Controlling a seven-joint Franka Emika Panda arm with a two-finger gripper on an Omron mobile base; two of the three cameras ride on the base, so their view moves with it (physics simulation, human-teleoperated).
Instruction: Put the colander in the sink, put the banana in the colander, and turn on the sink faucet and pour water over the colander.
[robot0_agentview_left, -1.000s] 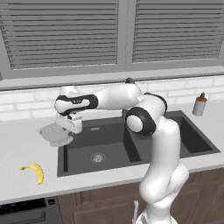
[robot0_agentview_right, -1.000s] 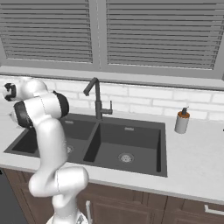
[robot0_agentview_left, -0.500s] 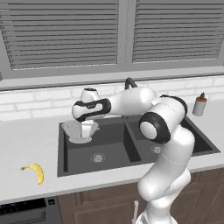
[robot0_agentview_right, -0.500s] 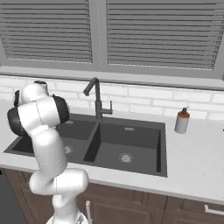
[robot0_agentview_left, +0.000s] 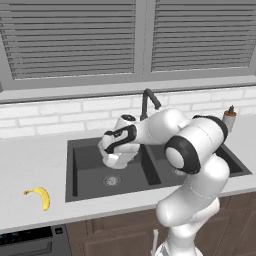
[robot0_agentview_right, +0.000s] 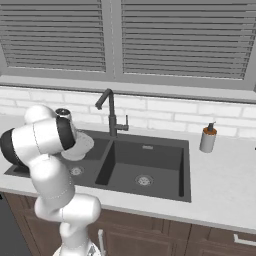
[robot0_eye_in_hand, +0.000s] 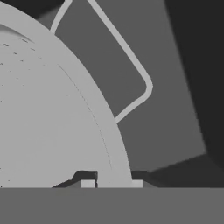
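A second ago the colander (robot0_agentview_left: 116, 159) hung over the desk (robot0_agentview_left: 35, 165) left of the sink (robot0_agentview_left: 87, 170); now the gripper (robot0_eye_in_hand: 113, 183), jaws clamped narrow on its rim, holds it over the left basin, likely close to release. The banana (robot0_agentview_left: 40, 196) lies on the desk, well apart, untouched.

The colander (robot0_eye_in_hand: 52, 122) looks like pale grey matt metal, its bowl dotted with fine perforations and its rim smooth. The sink (robot0_agentview_right: 150, 160) is dark charcoal and matt with silvery metal drains, the sink faucet (robot0_agentview_right: 111, 112) dark smooth metal. The worktop (robot0_agentview_left: 30, 165) is pale, smooth stone-like; the banana (robot0_agentview_left: 40, 196) has smooth yellow skin.
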